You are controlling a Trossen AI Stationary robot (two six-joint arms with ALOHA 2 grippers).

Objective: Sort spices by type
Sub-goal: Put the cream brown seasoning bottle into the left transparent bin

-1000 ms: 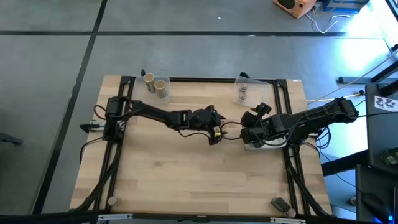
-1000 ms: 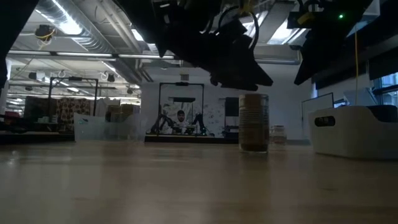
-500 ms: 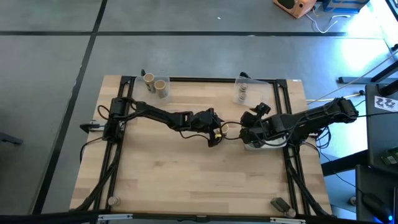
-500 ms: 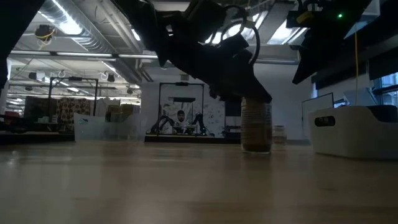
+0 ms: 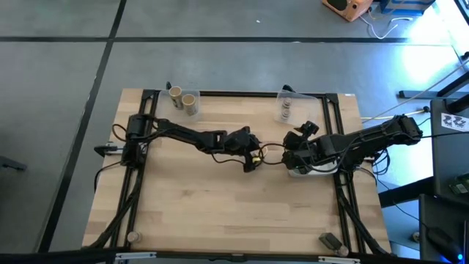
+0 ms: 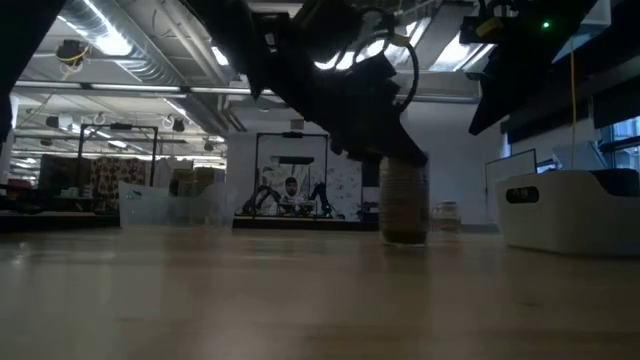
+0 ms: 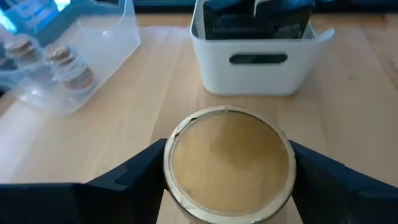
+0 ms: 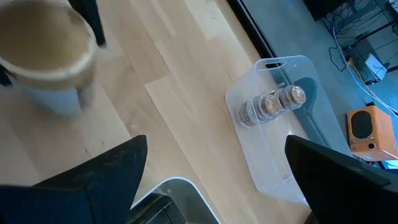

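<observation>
A tan spice cylinder (image 7: 227, 158) with a pale round top stands upright on the table's middle (image 6: 404, 210), between the two arms (image 5: 263, 152). My left gripper (image 7: 227, 163) has come down over it (image 5: 254, 155) and is shut on it. My right gripper (image 8: 211, 180) is open and hovers above the white dish (image 5: 311, 173), touching nothing. Dark boxy packs (image 7: 255, 18) lie in that dish. Small grey-capped jars (image 8: 270, 104) stand in a clear tray at the far edge. Two more tan cylinders (image 5: 183, 99) stand in another clear tray. My left gripper pinches the tan cylinder between its two fingers, one (image 7: 146, 171) on each side, just below the top rim (image 7: 174, 134). The fingers slant down at it from above and from the table's left. The cylinder is upright with its base (image 6: 404, 240) on the table.
The white dish (image 7: 255, 68) stands just right of the cylinder. The clear tray with small jars (image 5: 287, 108) is at the far edge, right of centre. The clear tray with tan cylinders (image 6: 170, 205) is at the far left. Bare wood fills the table's near half.
My left gripper has come down from just above the tan cylinder onto its top part, so that its fingers now cover the cylinder's upper end in the low view. My right arm has kept still.
</observation>
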